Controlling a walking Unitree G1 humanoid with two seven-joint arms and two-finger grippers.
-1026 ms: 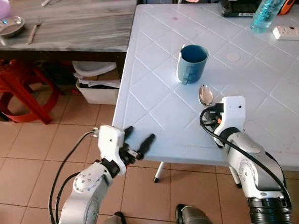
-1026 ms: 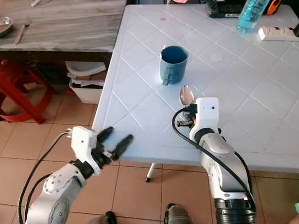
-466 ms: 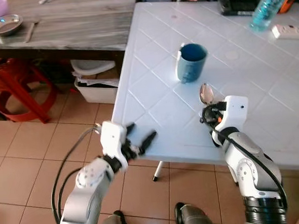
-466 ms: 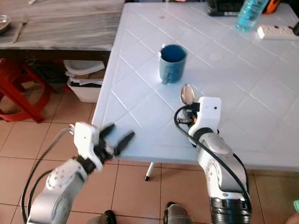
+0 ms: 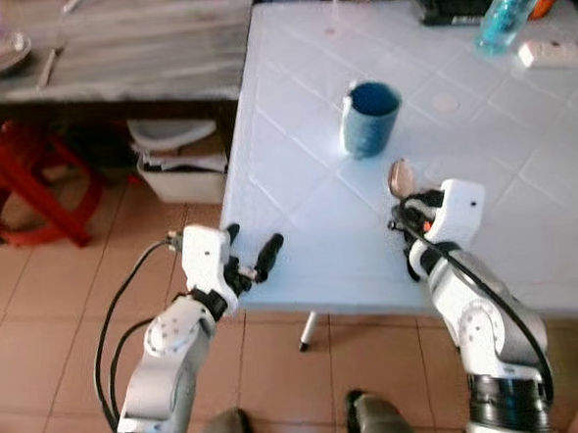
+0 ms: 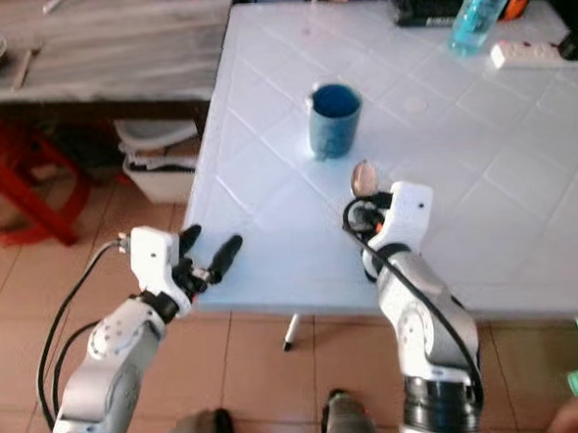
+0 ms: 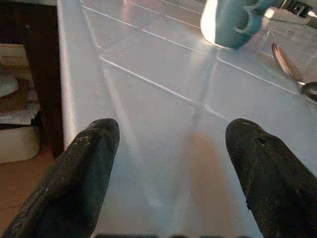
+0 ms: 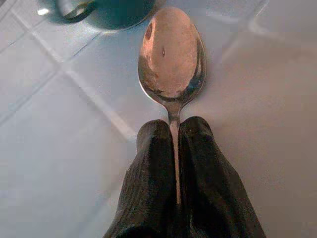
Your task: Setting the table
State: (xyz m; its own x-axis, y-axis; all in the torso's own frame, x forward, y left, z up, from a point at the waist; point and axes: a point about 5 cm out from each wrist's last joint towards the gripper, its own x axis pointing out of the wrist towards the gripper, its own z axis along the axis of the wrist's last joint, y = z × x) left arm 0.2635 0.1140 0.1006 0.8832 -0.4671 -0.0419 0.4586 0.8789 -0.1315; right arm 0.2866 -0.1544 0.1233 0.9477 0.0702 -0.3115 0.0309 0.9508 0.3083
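A: What does the step in hand call for?

B: The right gripper [image 8: 174, 148] carries a spoon [image 8: 172, 59] by its handle over the white table [image 5: 298, 206], bowl forward and just short of the blue mug [image 5: 369, 119]. Judged from the task, the spoon is to be laid beside the mug. A good placement lowers the handle until the spoon rests flat on the table, keeps the bowl clear of the mug's handle, and only then parts the fingers, so that the spoon does not tip or skid on the smooth surface.

A: How does the right gripper stand?

B: Its two black fingers [image 8: 148, 173] are pressed together on the thin neck of the handle, which shows as a narrow strip between them. The bowl juts out beyond the fingertips, facing up; whether it already touches the table cannot be told.

A: And the left gripper [image 5: 253, 262]?

B: It hovers at the near edge of the table, well apart from mug and spoon. Its fingers [image 7: 89, 158] are spread wide and hold nothing; the table surface shows between them.
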